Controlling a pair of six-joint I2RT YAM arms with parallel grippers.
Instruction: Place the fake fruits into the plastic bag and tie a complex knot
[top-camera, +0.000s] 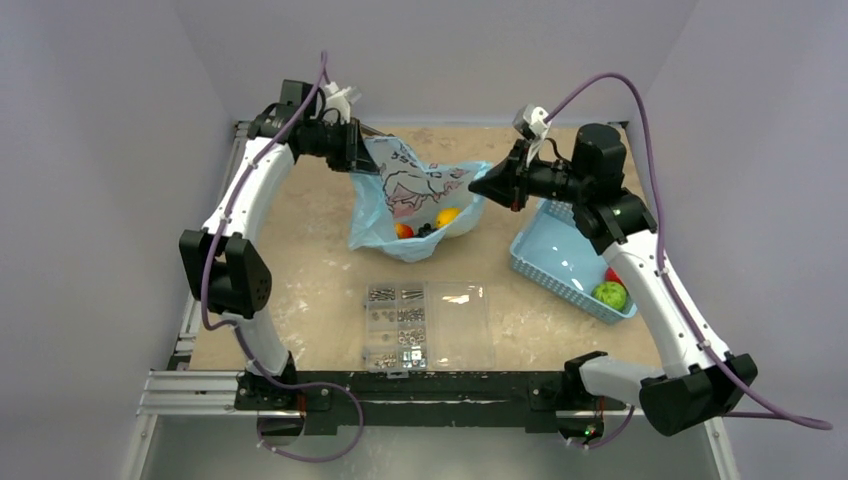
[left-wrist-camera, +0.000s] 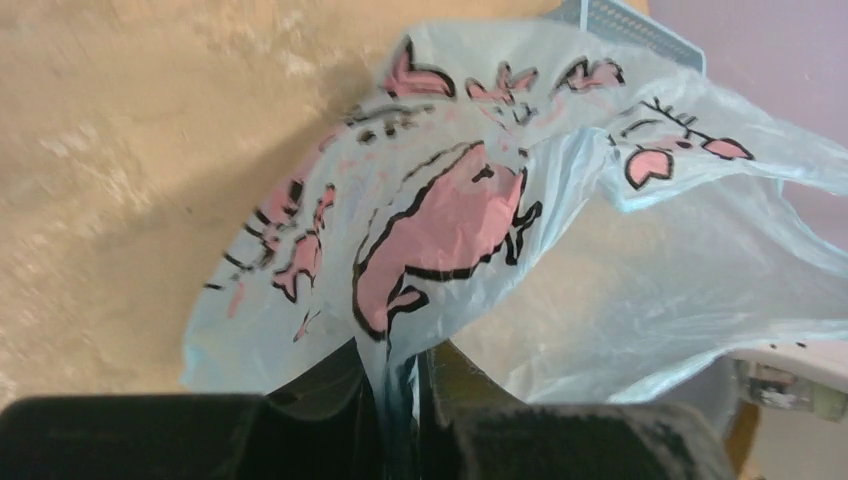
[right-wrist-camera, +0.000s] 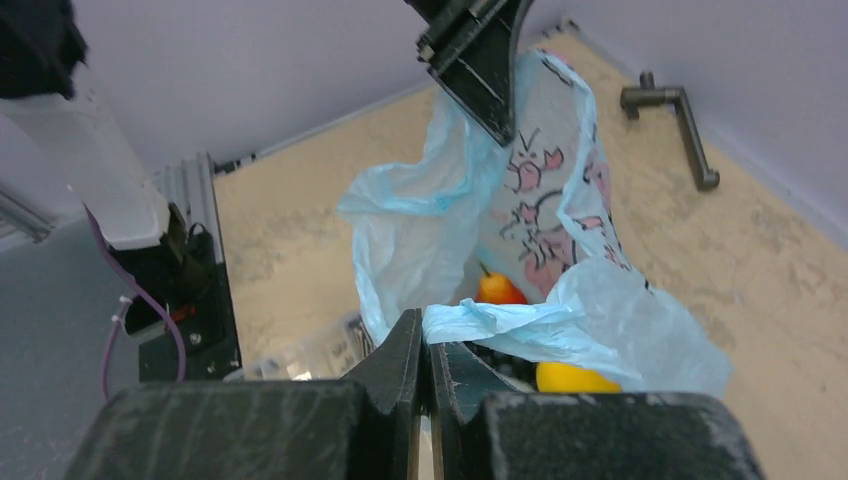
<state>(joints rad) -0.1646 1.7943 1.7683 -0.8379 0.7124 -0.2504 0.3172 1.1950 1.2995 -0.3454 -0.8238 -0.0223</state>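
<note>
The light-blue plastic bag (top-camera: 415, 195) with the pink cartoon print stands open at the table's middle back. My left gripper (top-camera: 362, 160) is shut on its left top edge and holds it up. My right gripper (top-camera: 480, 186) is shut on its right edge. The pinches show in the left wrist view (left-wrist-camera: 405, 365) and the right wrist view (right-wrist-camera: 427, 345). Inside the bag lie a red fruit (right-wrist-camera: 497, 289), a yellow lemon (right-wrist-camera: 575, 378) and the dark grape bunch (top-camera: 425, 231). A green fruit (top-camera: 609, 295) and a red fruit (top-camera: 611, 274) lie in the blue basket (top-camera: 555, 255). No knot shows.
A clear compartment box of screws (top-camera: 427, 325) lies near the front middle. The blue slotted basket stands to the right, under my right arm. A dark metal handle (right-wrist-camera: 675, 115) lies at the table's far edge. Purple walls close the back and sides.
</note>
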